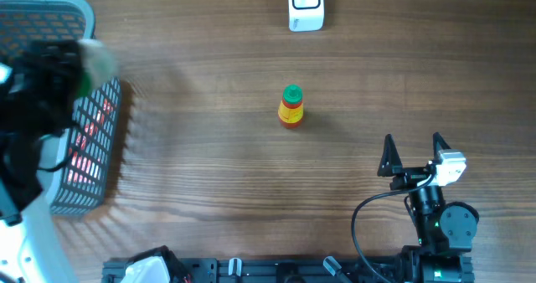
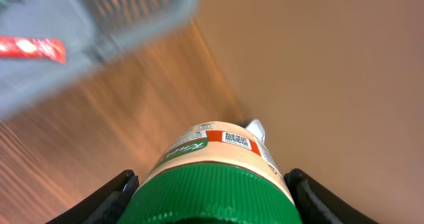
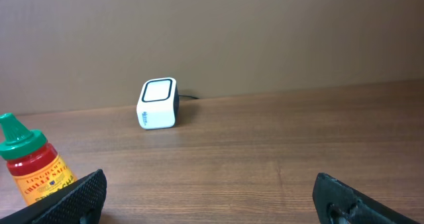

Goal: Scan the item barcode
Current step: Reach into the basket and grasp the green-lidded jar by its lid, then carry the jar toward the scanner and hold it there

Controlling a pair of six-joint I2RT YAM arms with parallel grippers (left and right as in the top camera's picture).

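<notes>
Item: round jar with green ribbed lid and tan label (image 2: 205,148), code patch showing on the label; held off the bench beside the grey plastic mesh basket (image 1: 84,162), left side.
Left end effector (image 2: 212,197): part open, fingers clamped on the jar's lid.
Scanner: white box-shaped scanner (image 1: 306,7), far edge of wooden bench (image 1: 209,174), well apart from the jar.
Bottle: small red bottle with green cap (image 1: 291,106), upright, mid-bench.
Right end effector (image 1: 414,149): spread wide, empty, front right.

Left claw (image 2: 213,187) clamped on jar (image 2: 212,154), far left; right claw (image 1: 413,142) wide open.
</notes>
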